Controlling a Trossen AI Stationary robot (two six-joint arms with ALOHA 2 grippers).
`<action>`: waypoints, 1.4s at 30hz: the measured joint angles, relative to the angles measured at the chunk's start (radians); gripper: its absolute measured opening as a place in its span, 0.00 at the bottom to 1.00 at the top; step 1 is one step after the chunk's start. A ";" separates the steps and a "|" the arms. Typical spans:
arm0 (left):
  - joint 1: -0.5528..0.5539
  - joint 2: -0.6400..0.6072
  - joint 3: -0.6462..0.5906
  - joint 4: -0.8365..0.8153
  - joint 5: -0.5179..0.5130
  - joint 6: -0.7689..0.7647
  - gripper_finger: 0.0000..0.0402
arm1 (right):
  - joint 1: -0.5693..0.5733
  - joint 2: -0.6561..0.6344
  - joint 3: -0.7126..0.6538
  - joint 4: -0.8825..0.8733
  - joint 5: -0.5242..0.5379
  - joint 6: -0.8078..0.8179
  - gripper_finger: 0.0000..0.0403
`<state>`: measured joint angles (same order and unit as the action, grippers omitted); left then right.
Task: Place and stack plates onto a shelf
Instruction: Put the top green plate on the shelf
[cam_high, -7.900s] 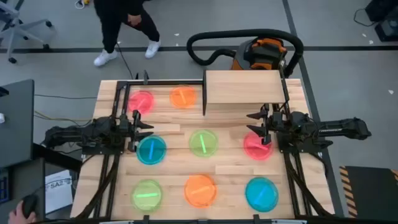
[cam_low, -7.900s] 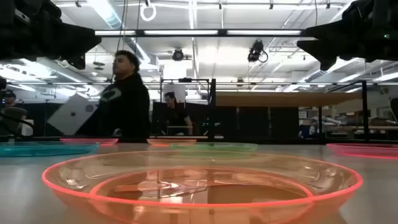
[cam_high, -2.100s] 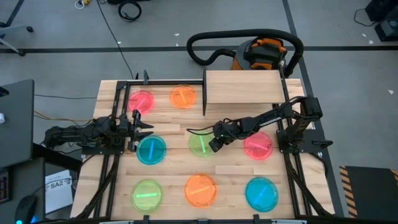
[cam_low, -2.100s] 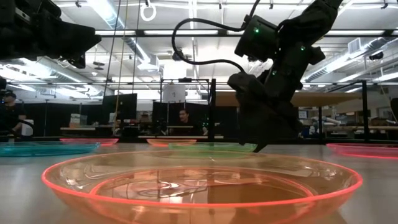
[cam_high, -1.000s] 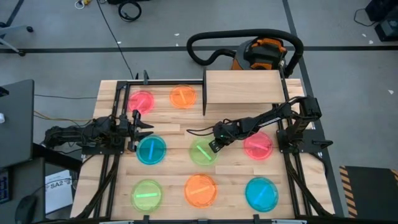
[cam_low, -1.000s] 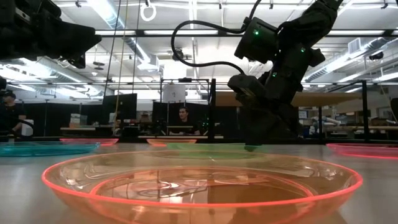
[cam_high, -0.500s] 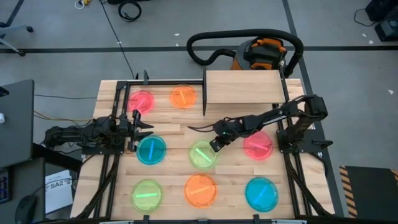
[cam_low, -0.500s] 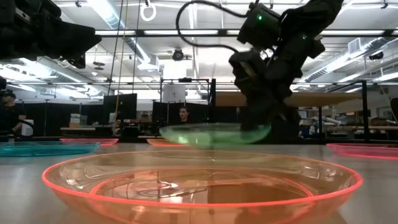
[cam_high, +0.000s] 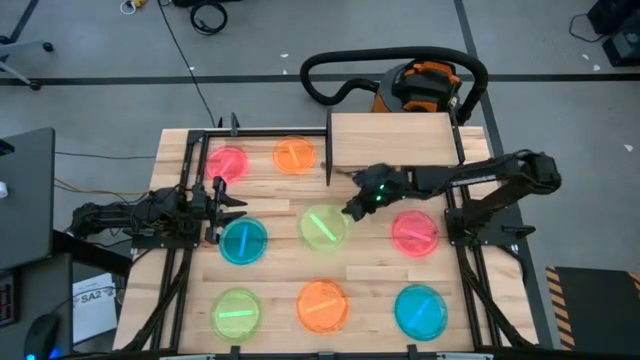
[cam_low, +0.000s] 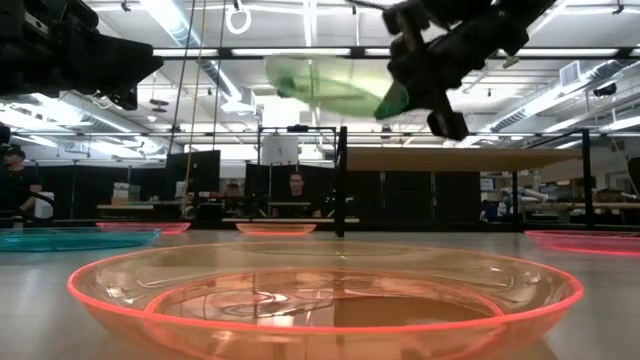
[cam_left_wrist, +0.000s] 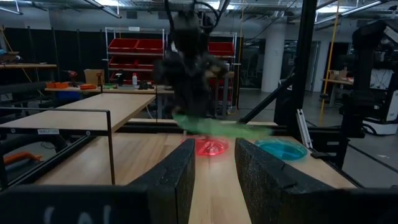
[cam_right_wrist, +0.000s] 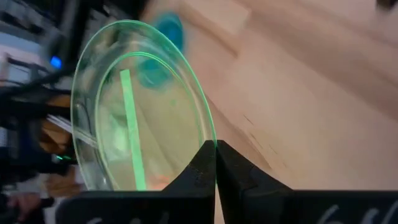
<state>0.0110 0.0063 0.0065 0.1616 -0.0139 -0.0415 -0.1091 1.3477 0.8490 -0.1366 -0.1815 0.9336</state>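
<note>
My right gripper (cam_high: 352, 208) is shut on a green plate (cam_high: 322, 227), which hangs high above the table's middle (cam_low: 330, 85), near the front of the shelf (cam_high: 392, 140). The shelf is a light-wood board on a black frame at the far right, with nothing on it. My left gripper (cam_high: 222, 195) waits open at the table's left side (cam_left_wrist: 214, 180). Seven other plates lie flat on the tabletop. My right gripper pinches the green plate's rim (cam_right_wrist: 210, 144) between its two fingers, on the plate's side toward the table's right. The fingers come at it from the right, slanting down. The plate is lifted clear of the table, slightly tilted, and reaches out from the fingers toward the left.
On the table lie a pink plate (cam_high: 228, 163) and an orange plate (cam_high: 294, 155) at the far left, a blue plate (cam_high: 243, 241), a pink plate (cam_high: 414, 233), and along the near edge green (cam_high: 237, 313), orange (cam_high: 322, 305) and blue (cam_high: 420, 311) plates. A vacuum stands behind the table.
My right gripper has risen steeply and gone toward the far edge and the shelf, carrying the green plate. The plate lay on the table a second ago and now hangs high above it, a little tilted.
</note>
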 joint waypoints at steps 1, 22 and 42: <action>0.000 0.000 0.000 0.000 0.000 0.000 0.30 | -0.011 -0.024 0.000 0.000 -0.002 -0.008 0.02; 0.000 0.000 0.000 0.000 0.000 0.000 0.30 | -0.350 -0.379 0.002 -0.197 0.058 -0.070 0.02; 0.000 0.000 0.000 0.000 0.000 0.000 0.30 | -0.644 -0.274 0.002 -0.202 0.058 -0.180 0.02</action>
<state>0.0111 0.0063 0.0065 0.1616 -0.0141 -0.0416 -0.7531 1.0742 0.8509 -0.3388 -0.1238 0.7538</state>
